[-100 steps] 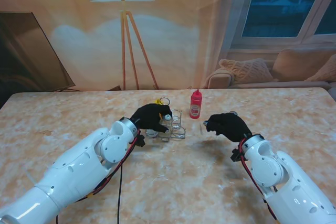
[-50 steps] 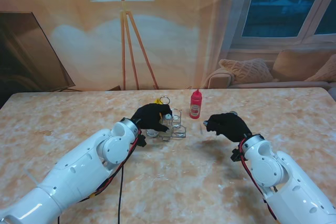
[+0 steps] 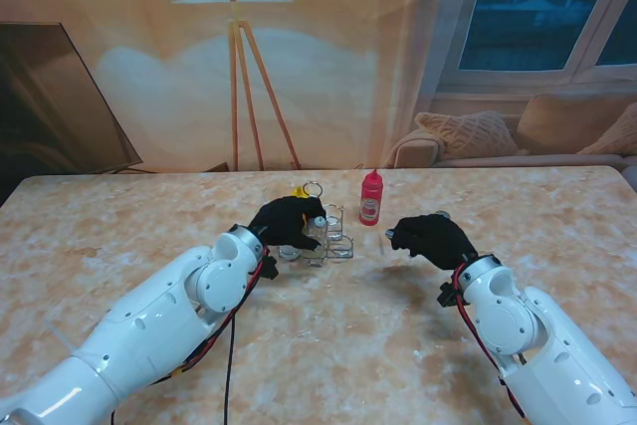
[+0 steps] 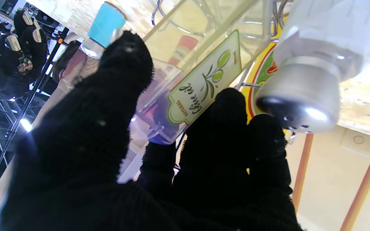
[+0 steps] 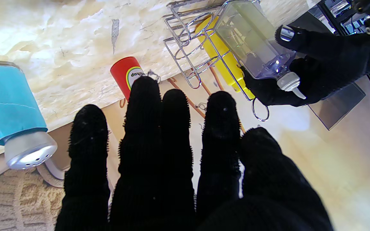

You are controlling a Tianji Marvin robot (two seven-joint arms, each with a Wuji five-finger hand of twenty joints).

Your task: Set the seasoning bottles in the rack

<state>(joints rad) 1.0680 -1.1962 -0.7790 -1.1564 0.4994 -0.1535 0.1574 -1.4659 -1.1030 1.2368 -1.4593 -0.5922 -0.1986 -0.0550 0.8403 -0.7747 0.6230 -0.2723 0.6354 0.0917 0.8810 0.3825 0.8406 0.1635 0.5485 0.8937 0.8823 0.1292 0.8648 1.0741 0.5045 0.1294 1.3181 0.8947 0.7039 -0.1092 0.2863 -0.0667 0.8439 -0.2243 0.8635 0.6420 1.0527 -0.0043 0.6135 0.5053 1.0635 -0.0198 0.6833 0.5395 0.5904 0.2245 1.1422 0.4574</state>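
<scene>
My left hand (image 3: 284, 221) is shut on a clear square oil bottle (image 5: 252, 41) with an olive label (image 4: 204, 83), held tilted with its base among the wires of the chrome rack (image 3: 338, 246). A yellow bottle (image 5: 223, 57) stands in the rack behind it. The red ketchup bottle (image 3: 370, 198) stands upright just beyond the rack, to its right. A blue shaker with a silver cap (image 5: 11, 109) stands by my right hand (image 3: 430, 238). That hand hovers open to the right of the rack, fingers stretched and holding nothing. A clear shaker with a silver cap (image 4: 310, 64) stands close to my left hand.
The marble-patterned table (image 3: 348, 345) stretches out nearer to me and to both sides. A floor lamp (image 3: 234, 7) and a sofa (image 3: 518, 136) stand beyond the far edge.
The left hand and the oil bottle have shifted only very slightly at the rack. The right hand has stayed where it was.
</scene>
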